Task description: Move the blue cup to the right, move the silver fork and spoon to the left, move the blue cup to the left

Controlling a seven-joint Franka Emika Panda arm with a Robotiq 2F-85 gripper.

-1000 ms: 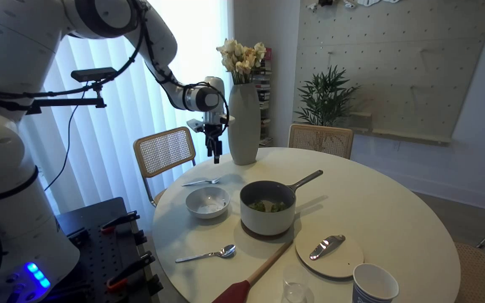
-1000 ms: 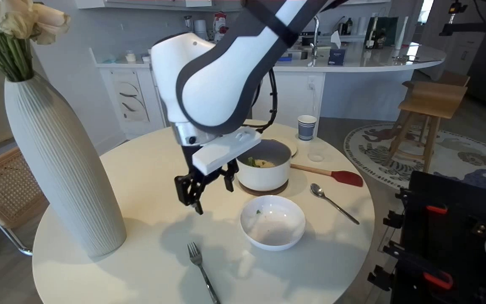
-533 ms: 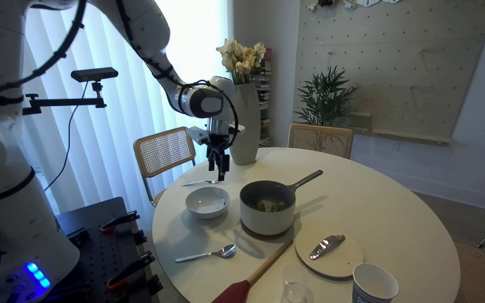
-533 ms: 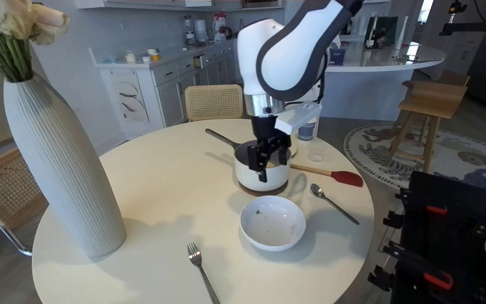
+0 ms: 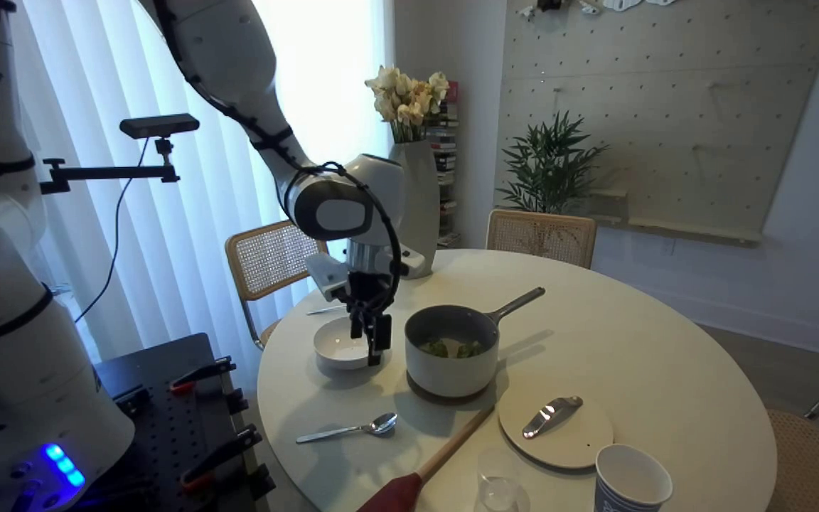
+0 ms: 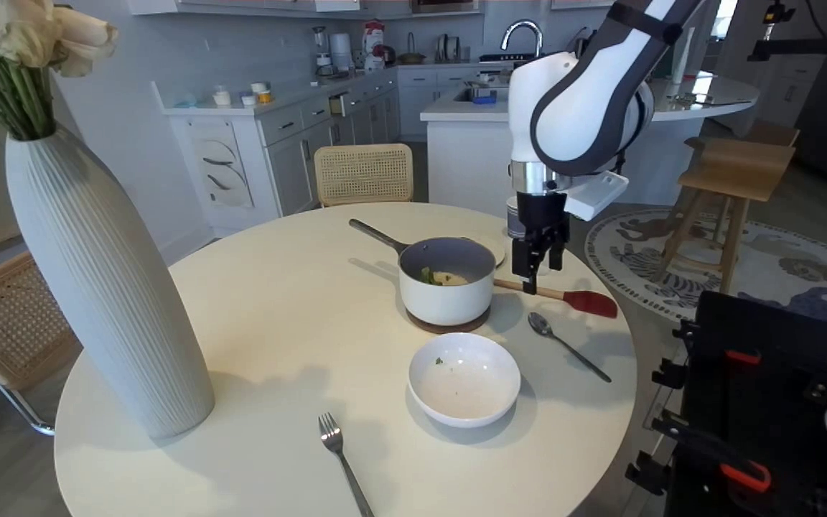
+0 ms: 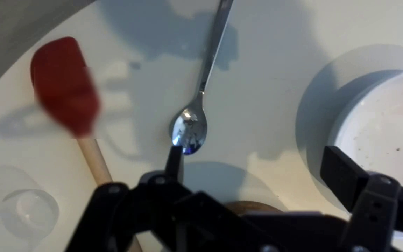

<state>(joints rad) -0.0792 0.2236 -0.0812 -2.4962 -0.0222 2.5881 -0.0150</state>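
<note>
The blue cup (image 5: 633,480), white inside with a blue-patterned wall, is seen upright on the counter (image 5: 665,384), near the rim and just beside the plate (image 5: 559,451). Whether either of its moves has been made cannot be told, as no starting place is shown. The silver fork (image 6: 339,451) and the silver spoon (image 6: 541,325) are laid well apart, the white bowl (image 6: 464,380) between them; if one side is meant for both, that step is judged to be left, with the cup's last move after it. The hand (image 7: 252,155) is poised above the counter, spread wide, with nothing gripped; the spoon's bowl appears just past one of its tips in the wrist view, so the spoon may be what is sought next.

The spoon's handle is run toward the rim, with little margin beyond its end. The red spatula (image 6: 589,303) is laid beside the pot (image 6: 449,301), its head near the edge, and the clear glass (image 5: 500,491) is set near the cup, where it could be knocked. The widest room for moving is offered between the pot and the vase (image 6: 108,287), though it is entered by the pot's handle (image 6: 376,235).
</note>
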